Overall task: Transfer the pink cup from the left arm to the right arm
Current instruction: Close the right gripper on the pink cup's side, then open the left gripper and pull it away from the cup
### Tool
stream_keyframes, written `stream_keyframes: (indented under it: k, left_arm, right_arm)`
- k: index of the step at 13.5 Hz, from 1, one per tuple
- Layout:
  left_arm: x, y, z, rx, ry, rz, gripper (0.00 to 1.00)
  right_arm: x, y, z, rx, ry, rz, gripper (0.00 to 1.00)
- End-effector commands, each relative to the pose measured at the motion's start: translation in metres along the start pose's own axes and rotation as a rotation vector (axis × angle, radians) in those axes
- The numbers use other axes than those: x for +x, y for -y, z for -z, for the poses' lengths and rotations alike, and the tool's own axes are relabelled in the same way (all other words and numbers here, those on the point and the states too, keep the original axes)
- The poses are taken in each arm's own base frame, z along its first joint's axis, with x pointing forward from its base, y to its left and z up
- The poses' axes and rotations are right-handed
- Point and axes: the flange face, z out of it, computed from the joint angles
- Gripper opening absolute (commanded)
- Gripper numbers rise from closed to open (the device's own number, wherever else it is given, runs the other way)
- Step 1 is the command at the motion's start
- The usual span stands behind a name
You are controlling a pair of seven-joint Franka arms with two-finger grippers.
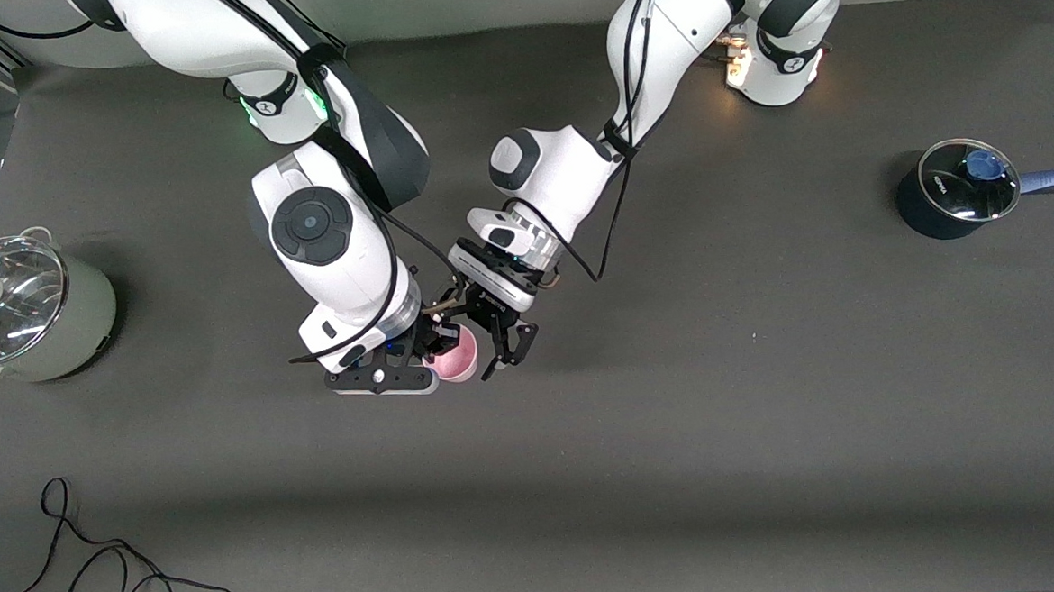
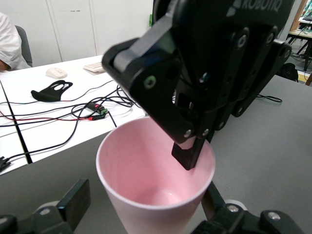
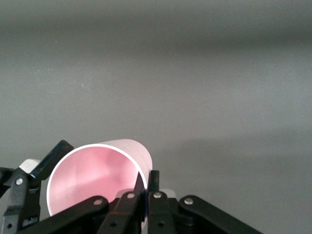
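Cables [image 1: 118,579] trailed along the table's [image 1: 680,468] lower-left edge. Mid-frame, the pink cup [image 1: 454,357] hung above the table, its wall pinched by the clenched right hand [image 1: 433,348]. The left hand [image 1: 504,344] stood released, fingers spread beside the cup. Handover looked nearly complete; only the left arm's retreat remained.

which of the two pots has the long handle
The dark blue pot at the left arm's end; a long blue handle juts from it. The pale green pot has only small loop handles.
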Motion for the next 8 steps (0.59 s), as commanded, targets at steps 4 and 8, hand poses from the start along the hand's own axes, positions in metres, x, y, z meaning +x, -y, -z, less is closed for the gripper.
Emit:
stream_keyframes:
  k: [4, 8]
  left_arm:
    - [-0.003, 0.056, -0.004, 0.030, 0.046, -0.140, 1.00]
    - [0.019, 0.122, -0.013, -0.087, 0.139, -0.252, 1.00]
  right_arm:
    - [0.012, -0.015, 0.017, -0.009, -0.022, -0.044, 0.00]
    - [0.040, -0.062, 0.016, -0.023, -0.024, -0.107, 0.00]
